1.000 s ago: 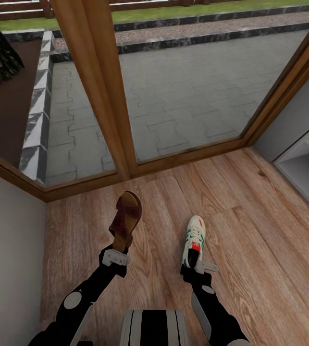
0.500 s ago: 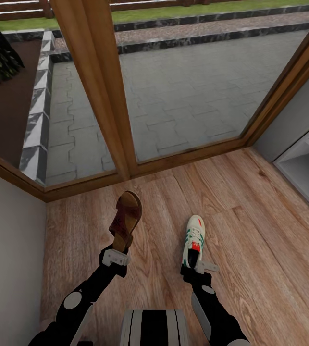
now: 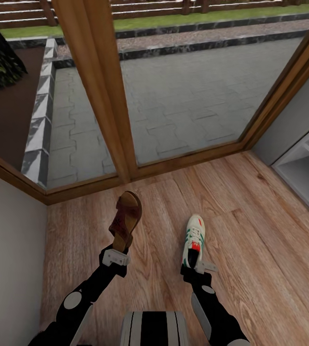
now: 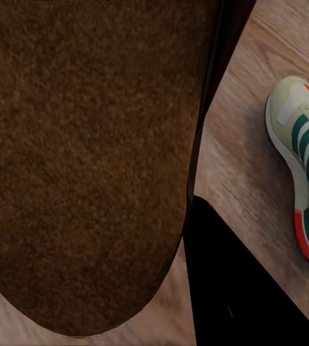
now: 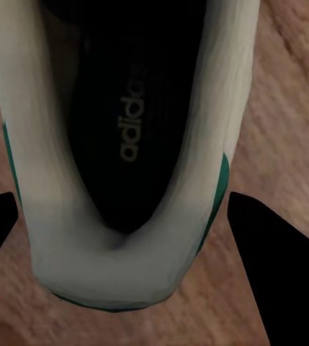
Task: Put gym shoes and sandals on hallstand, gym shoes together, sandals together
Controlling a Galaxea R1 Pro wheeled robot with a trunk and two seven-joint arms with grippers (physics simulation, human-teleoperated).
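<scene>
Left gripper [image 3: 117,253] clamped on sandal [image 3: 126,220] heel, right gripper [image 3: 198,265] on gym shoe [image 3: 193,240] heel. Thin heel holds; risk of twisting loose while swinging toward hallstand [image 3: 304,173].

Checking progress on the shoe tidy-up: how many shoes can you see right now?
2. A sandal in the left gripper, and a gym shoe in the right gripper. Others may be out of view.

1. Head cam: high, tilted fwd/down over both arms; sees wood floor [image 3: 250,250], glass door frame [image 3: 101,86], shelf unit [image 3: 308,168] at right edge.
2. L wrist cam: v. close behind brown sandal [image 4: 89,166]; floor + white trainer [image 4: 305,158] off to one side.
3. R wrist cam: v. close, looks into trainer [image 5: 125,144] heel opening.
4. Shared: trainer [image 3: 193,242] in all 3 views; sandal [image 3: 125,221] in head + L wrist; floor in all.
</scene>
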